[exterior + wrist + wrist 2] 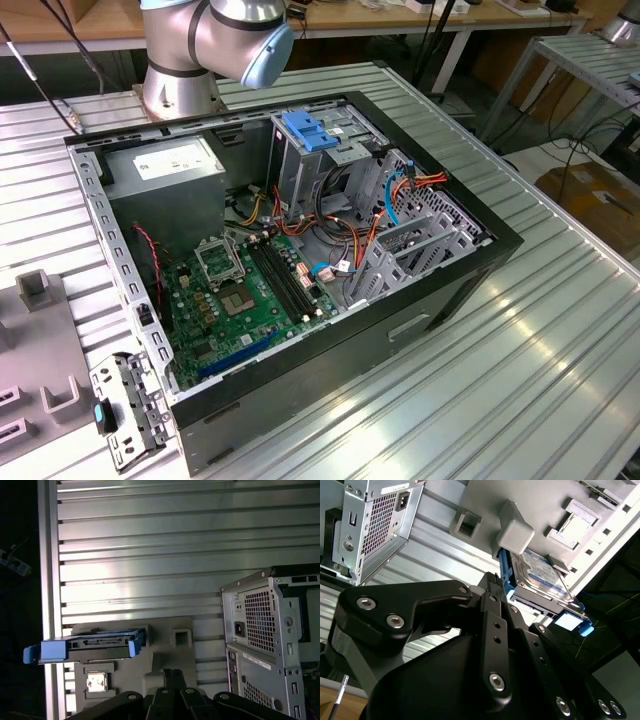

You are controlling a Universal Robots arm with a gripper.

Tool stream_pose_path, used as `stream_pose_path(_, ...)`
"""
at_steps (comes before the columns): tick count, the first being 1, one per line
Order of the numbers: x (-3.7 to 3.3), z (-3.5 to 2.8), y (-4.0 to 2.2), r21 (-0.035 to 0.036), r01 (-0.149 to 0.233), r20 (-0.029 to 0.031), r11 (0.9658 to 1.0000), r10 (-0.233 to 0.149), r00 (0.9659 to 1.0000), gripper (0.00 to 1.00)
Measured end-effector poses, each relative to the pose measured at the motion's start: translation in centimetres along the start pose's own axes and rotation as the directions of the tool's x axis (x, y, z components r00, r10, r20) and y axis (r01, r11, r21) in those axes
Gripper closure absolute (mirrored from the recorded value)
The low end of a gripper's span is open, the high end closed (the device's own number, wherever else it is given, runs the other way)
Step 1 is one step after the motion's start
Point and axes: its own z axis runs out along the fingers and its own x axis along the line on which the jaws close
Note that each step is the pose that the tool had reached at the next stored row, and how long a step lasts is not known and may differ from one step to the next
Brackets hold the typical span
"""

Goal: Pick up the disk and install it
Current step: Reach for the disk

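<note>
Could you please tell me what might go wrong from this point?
The disk sits in the grey fixture right at the edge of the table; an off-centre grasp by the hand might tip it off. Loose orange and red cables beside the drive cage could snag it during insertion.

An open black computer case (400,330) lies on the ribbed metal counter (530,370). Inside it are a green motherboard (240,295), a grey power-supply box (165,165) and a blue-topped metal cage (308,145). Beside it lies a grey fixture plate (40,345).
</note>
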Motion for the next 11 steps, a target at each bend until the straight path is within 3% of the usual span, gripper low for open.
stream_pose_path(11,0.31,0.01,0.03,0.0000,0.000,0.0000,1.0000,0.000,1.0000,0.89)
